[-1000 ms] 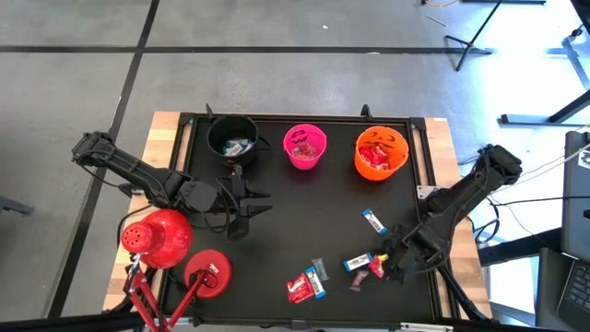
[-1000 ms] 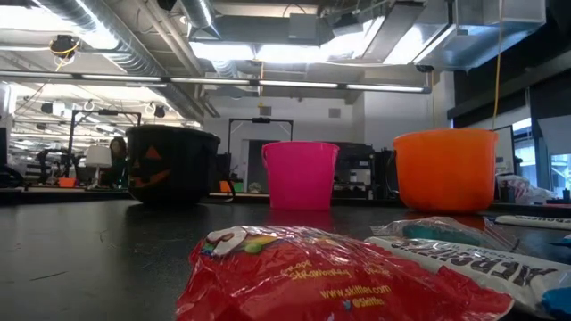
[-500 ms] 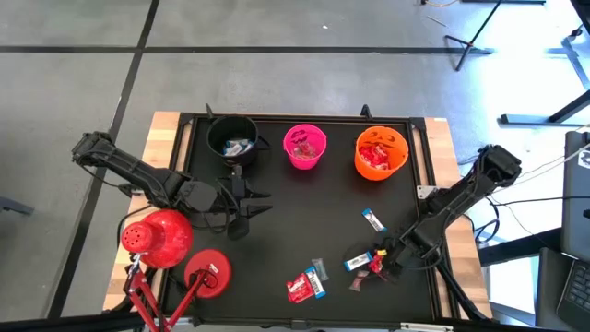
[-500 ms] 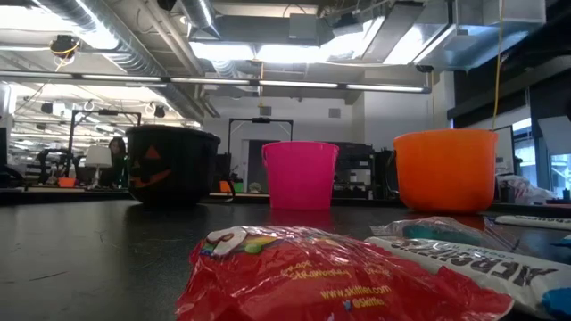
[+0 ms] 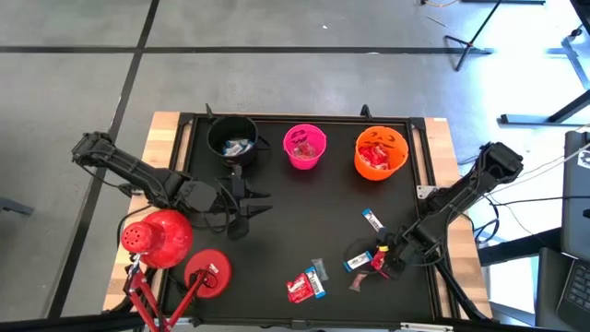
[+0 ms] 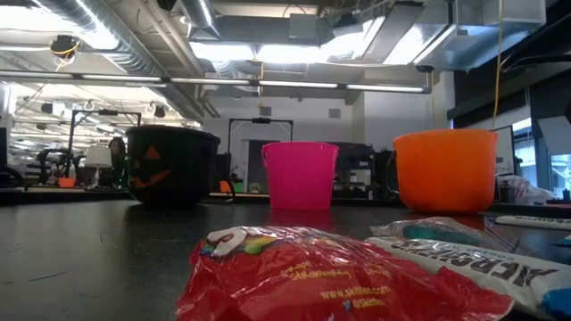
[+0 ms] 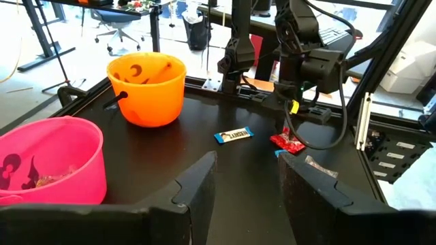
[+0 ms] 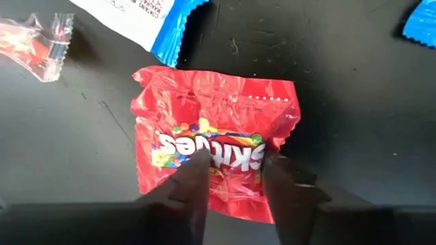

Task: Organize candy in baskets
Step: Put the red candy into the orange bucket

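Your three buckets line the table's (image 5: 277,184) far edge: the black cauldron (image 5: 231,138) holds a blue-and-white sweet, the pink bucket (image 5: 305,147) a few wrappers, the orange bucket (image 5: 381,152) red packs. Your right gripper (image 8: 235,163) is down near the right edge, its fingers slightly apart and pressing on a red candy pack (image 8: 214,146). Your left gripper (image 7: 245,180) waits open near the left edge.

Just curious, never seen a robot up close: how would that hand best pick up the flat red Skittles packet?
From straight above, pinching across the middle of the red Skittles packet. It lies flat on the table, so no side edge offers purchase. The right hand already straddles it.
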Available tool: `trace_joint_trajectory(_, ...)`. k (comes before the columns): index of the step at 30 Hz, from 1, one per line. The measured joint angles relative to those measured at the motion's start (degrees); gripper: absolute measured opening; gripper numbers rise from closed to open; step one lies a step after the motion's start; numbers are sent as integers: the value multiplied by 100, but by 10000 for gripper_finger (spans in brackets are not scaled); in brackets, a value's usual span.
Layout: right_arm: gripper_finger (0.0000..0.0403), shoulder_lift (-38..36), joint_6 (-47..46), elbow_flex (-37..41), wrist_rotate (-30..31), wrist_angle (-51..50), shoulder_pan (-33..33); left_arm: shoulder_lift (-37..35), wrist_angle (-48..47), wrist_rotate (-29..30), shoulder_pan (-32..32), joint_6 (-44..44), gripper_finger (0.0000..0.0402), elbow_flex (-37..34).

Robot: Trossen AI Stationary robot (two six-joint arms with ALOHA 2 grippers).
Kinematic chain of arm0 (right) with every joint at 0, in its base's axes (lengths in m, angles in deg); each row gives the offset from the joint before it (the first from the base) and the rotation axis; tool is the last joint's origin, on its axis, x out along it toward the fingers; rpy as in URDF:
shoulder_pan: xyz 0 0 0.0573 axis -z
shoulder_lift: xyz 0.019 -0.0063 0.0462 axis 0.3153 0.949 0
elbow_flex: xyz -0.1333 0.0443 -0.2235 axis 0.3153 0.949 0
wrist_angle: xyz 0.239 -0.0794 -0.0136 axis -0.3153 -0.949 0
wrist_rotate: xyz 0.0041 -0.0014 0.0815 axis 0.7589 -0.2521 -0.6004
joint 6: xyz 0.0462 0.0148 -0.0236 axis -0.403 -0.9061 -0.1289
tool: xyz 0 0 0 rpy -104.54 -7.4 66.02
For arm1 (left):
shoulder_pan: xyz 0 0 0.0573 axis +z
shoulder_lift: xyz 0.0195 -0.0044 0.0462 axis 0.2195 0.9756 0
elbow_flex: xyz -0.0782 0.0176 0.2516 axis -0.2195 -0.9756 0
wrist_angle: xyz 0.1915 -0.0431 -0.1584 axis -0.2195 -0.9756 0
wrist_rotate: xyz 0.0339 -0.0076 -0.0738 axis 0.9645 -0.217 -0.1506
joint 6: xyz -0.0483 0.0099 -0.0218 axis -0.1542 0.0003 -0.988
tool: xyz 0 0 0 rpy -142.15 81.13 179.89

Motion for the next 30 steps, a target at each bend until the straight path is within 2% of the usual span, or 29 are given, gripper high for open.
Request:
trace_joint_trajectory(5,57,-4,24,-5,5,-12,-2,0,0,0,-1,0,147,0)
trace_joint_trajectory(8,31,-43,25,-67,-22,-82,0,0,0,-2,0,2,147,0)
trace_joint_trajectory(12,21,-149,88,-277,-1,-165,0,0,0,-1,0,1,147,0)
trace_joint_trajectory(19,20,-350,347,-1016,467,-822,0,0,0,0,0,0,147,0)
trace_joint_trajectory(24,20,-420,728,-1637,1288,-1232,0,0,0,0,0,2,147,0)
trace_joint_trajectory(30,20,-421,1378,-2177,3053,-1403,188,0,0,-1,-2,0,147,0)
